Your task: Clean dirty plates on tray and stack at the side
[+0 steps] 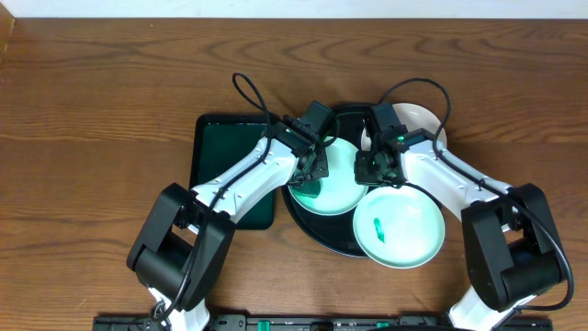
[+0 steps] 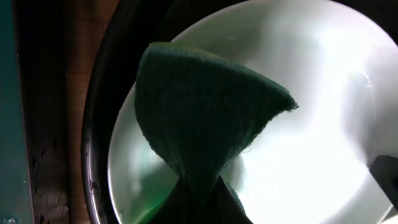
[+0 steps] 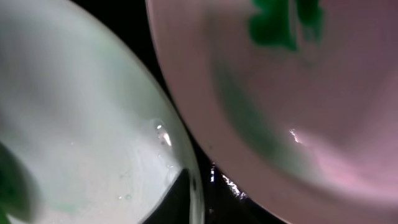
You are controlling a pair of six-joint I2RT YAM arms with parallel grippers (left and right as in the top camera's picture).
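On the wooden surface [image 1: 110, 92] we see the round black tray [image 1: 331, 237] with three pale plates on or at it. The middle plate [image 1: 342, 179] lies on the tray's left half. The near plate [image 1: 404, 234] sits at the tray's near right edge and carries a small green smear [image 1: 379, 227]. The far plate [image 1: 424, 118] shows at the tray's far right, partly hidden by the right arm; we cannot tell if it rests on the tray or beside it. A dark green rectangular tray [image 1: 225, 152] lies just left of the black one.

The left gripper [image 1: 314, 170] hangs over the left part of the middle plate, closed on a green sponge [image 2: 205, 118]. In the left wrist view the sponge fans out from the pinch over the plate's white basin [image 2: 311, 93], with the black tray's rim [image 2: 99, 124] curving along the left. Whether the sponge touches the plate we cannot tell.

The right gripper [image 1: 375, 167] is closed, at the right edge of the middle plate, between it and the far plate. Whether it pinches the rim we cannot tell. Its wrist view shows the mint plate [image 3: 74, 124] to the left, the far plate [image 3: 298, 124] to the right, and a strip of black tray [image 3: 214, 186] between them; the two plates lie just beside each other.
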